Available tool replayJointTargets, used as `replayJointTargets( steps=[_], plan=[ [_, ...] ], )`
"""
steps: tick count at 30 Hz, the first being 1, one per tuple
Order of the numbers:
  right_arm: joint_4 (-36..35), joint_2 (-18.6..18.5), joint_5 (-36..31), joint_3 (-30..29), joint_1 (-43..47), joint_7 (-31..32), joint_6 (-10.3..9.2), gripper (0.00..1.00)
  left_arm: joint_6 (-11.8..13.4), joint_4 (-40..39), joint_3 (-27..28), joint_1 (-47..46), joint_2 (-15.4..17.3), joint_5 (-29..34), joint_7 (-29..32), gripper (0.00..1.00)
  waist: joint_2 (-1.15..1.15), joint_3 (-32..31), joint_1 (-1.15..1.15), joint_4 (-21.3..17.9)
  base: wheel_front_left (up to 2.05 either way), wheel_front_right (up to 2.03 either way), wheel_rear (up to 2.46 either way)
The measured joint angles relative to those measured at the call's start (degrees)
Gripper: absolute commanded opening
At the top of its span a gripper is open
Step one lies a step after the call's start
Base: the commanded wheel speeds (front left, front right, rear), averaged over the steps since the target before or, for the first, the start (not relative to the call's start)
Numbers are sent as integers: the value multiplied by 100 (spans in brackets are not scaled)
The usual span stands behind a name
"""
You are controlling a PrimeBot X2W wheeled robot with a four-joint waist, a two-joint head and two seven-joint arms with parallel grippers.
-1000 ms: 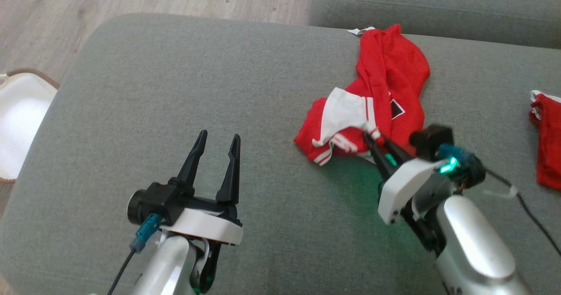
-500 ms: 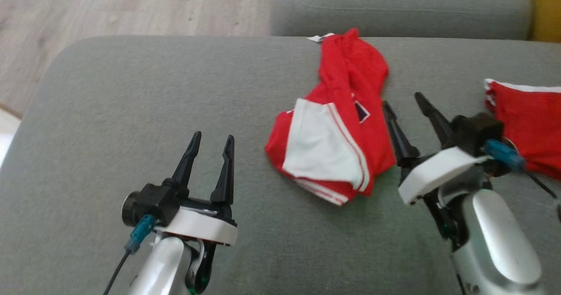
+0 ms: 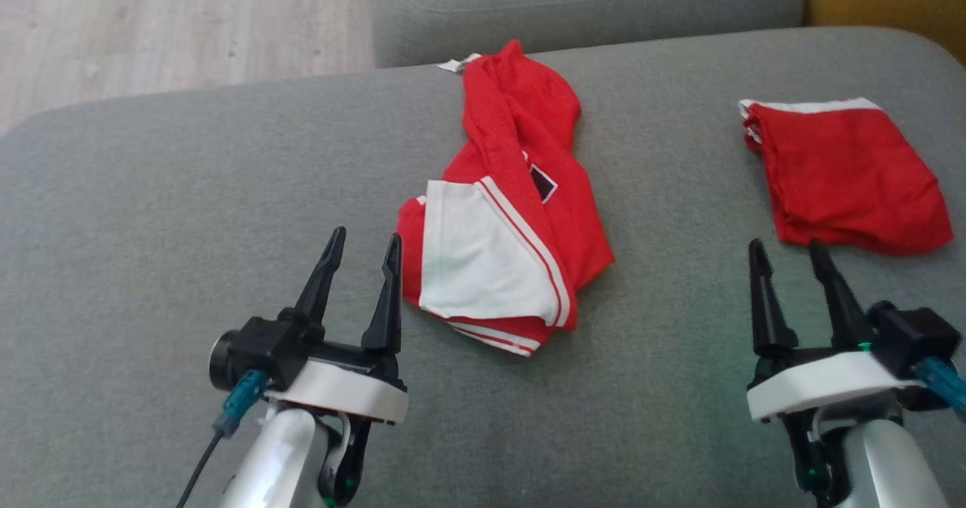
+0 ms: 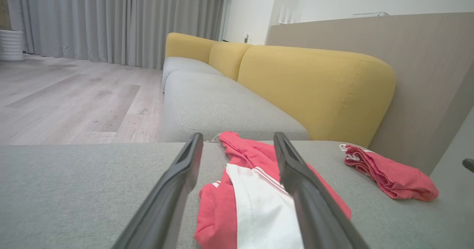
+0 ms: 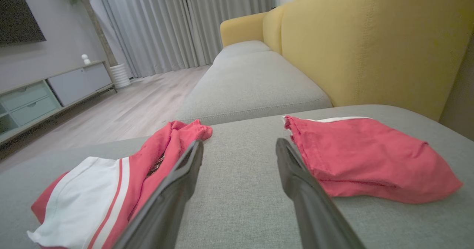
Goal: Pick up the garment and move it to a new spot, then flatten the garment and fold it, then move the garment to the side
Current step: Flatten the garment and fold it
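Garment (image 3: 506, 213) lies loose on the grey seat cushion (image 3: 189, 191), running from about mid-cushion up to the far edge. It's bunched, not flat. The red body is twisted toward the far edge, a white panel with red stripes faces up at the near end, and a small dark patch shows midway.

Left gripper (image 3: 366, 234) sits at the near edge, left of centre, fingers spread and empty. Its right fingertip is just beside the garment's near-left hem; can't tell if they touch.

Right gripper (image 3: 783, 244) is at the near edge toward the right corner, fingers spread and empty, well apart from the garment.

Second red piece (image 3: 845, 176), folded, lies by the far right corner, just beyond the right gripper. Yellow backrest (image 4: 314, 86) stands past that corner.
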Motion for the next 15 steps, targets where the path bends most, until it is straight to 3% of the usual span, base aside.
replayJointTargets(
  steps=[6,15],
  plan=[
    [-23,7,207,-1,-60,-282,0,100,-8,194,-58,-185,93,4,276,100,0,214,0,-192,0,0,0],
    [59,7,341,99,-405,-510,0,100,-157,999,-405,-1688,348,253,1786,100,0,759,1,-504,0,0,0]
  ],
)
